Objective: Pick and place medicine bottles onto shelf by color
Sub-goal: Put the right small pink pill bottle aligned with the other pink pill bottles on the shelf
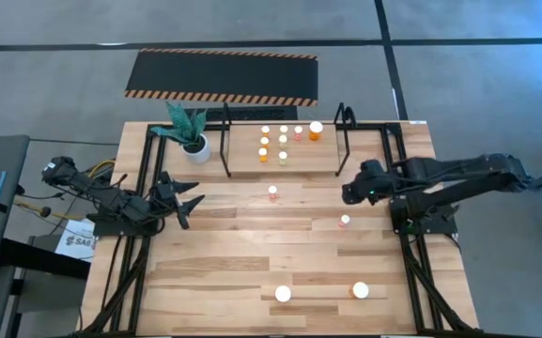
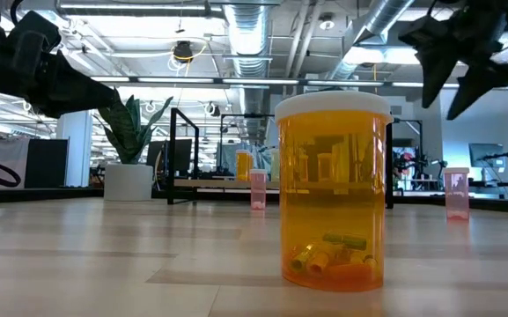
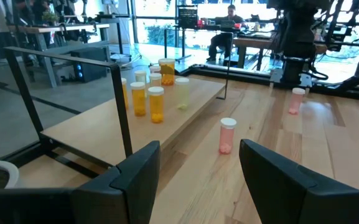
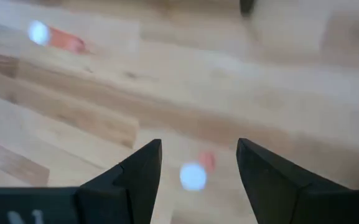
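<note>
The shelf (image 1: 319,161) stands at the table's far middle and carries several small orange, amber and pale bottles (image 1: 283,141), which also show in the left wrist view (image 3: 155,102). Two pink bottles (image 1: 273,192) (image 1: 345,222) stand upright mid-table. Two larger white-capped bottles (image 1: 283,293) (image 1: 360,290) stand near the front edge; one of them, orange, fills the low view (image 2: 333,189). My left gripper (image 1: 193,208) is open and empty at the table's left. My right gripper (image 1: 348,193) is open and raised, above a pink bottle (image 4: 195,173).
A white plant pot (image 1: 195,146) stands at the shelf's left end. A black hazard-striped mat (image 1: 222,75) lies on the floor beyond the table. Black frame rails run along both table sides (image 1: 144,169). A person sits at a desk in the room behind (image 3: 224,28).
</note>
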Controlling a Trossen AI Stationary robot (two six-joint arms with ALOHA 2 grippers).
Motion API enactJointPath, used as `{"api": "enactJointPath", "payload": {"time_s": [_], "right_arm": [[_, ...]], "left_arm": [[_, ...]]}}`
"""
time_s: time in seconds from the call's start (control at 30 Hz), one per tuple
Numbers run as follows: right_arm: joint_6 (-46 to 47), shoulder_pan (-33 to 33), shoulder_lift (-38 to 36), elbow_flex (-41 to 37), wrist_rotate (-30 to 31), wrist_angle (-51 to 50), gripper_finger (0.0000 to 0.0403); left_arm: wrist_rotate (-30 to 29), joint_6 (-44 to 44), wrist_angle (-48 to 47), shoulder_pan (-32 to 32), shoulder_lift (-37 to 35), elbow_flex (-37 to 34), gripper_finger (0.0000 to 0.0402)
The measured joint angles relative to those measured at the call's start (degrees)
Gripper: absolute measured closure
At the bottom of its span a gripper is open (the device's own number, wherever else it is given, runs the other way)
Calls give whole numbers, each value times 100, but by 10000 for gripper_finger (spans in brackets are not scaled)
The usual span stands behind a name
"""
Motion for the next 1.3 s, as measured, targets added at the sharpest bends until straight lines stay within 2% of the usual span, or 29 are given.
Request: {"api": "enactJointPath", "payload": {"time_s": [0.13,0.23,0.67,1.03,1.3], "right_arm": [[996,179,602,454,-565,-579,171],[1365,331,946,644,-907,-610,171],[1465,820,2384,749,-1320,-532,171],[1245,776,2506,750,-1453,-289,165],[1241,778,2507,750,-1454,-332,114]], "left_arm": [[0,0,-1,2,0,0,193],[-2,0,0,0,-2,0,193],[-1,0,-2,1,0,0,193],[0,0,0,0,0,0,193],[-2,0,-1,2,0,0,193]]}}
